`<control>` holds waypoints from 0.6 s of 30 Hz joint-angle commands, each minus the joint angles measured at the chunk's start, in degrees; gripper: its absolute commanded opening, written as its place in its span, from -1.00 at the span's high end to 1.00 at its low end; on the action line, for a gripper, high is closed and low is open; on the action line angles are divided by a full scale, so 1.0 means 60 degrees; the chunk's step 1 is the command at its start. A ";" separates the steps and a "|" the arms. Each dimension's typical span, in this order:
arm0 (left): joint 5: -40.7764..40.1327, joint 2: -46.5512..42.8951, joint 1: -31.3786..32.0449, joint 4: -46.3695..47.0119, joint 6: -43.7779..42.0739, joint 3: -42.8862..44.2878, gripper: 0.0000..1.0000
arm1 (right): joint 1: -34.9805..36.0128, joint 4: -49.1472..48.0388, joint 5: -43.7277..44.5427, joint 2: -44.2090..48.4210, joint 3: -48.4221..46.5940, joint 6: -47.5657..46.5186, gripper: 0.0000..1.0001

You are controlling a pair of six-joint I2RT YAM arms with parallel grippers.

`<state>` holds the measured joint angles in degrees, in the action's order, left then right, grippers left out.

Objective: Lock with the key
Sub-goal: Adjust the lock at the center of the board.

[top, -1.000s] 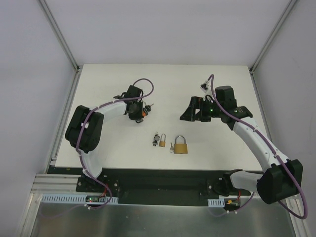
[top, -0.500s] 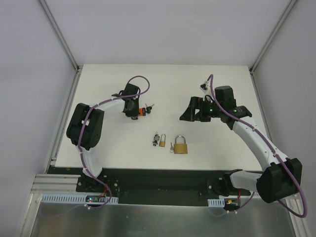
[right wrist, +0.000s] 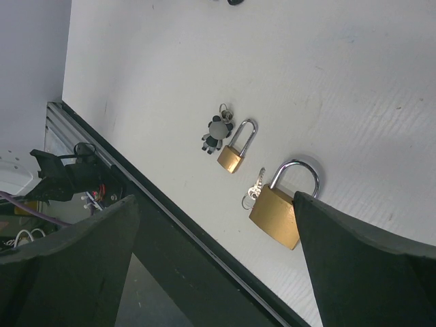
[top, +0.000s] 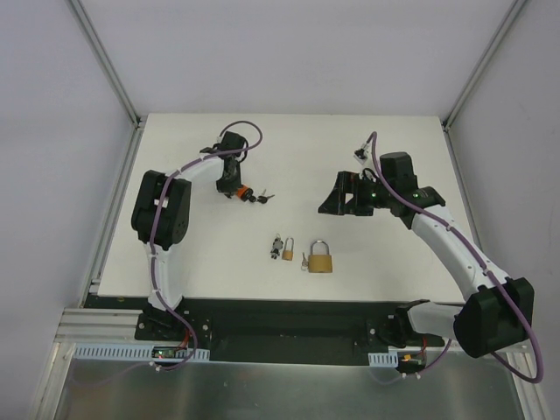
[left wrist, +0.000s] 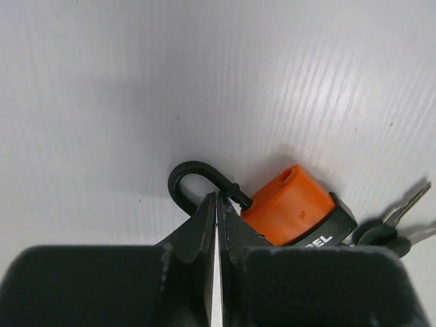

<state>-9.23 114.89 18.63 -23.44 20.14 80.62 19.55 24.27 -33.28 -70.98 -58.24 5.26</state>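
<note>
While pressed together, left fingers (left wrist: pixel 197 235) touch orange padlock (left wrist: pixel 289 204) at its shackle | right fingers (right wrist: pixel 361 266) spread wide, empty

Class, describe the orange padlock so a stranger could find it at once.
On the white table, look to the left arm's side, at the tip of the left pincer. There lies the orange padlock, keys at its base. Unlike the small brass padlock and the large brass padlock nearer the front, its body is orange and its shackle black.

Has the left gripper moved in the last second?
Yes. The left gripper has slid left and slightly toward the far edge, farther from the small padlock.
</note>
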 commanded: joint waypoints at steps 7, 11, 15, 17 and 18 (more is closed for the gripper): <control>-0.0483 0.1842 -0.0073 -0.1454 -0.1027 0.3217 1.00 | -0.0182 0.0027 -0.0006 0.0009 0.0097 -0.0290 -0.93; -0.0205 0.2222 -0.0015 -0.1454 -0.1713 0.4211 1.00 | -0.0226 0.0027 -0.0035 -0.0079 0.0068 -0.0290 -0.93; 0.0440 0.2472 0.0146 -0.1498 -0.2082 0.4800 0.99 | -0.0241 0.0012 -0.0079 -0.0211 0.0009 -0.0276 -0.93; 0.0557 0.2371 0.0278 -0.1498 -0.2097 0.4845 0.94 | -0.0241 0.0027 -0.0050 -0.0182 -0.0006 -0.0276 -0.93; 0.0587 0.2312 0.0293 -0.1484 -0.2054 0.4830 0.87 | -0.0255 0.0027 -0.0021 -0.0196 -0.0006 -0.0276 -0.93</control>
<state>-8.71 129.32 19.03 -30.72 10.37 107.22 18.55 24.29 -33.26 -72.14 -58.22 4.38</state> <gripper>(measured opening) 0.023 0.967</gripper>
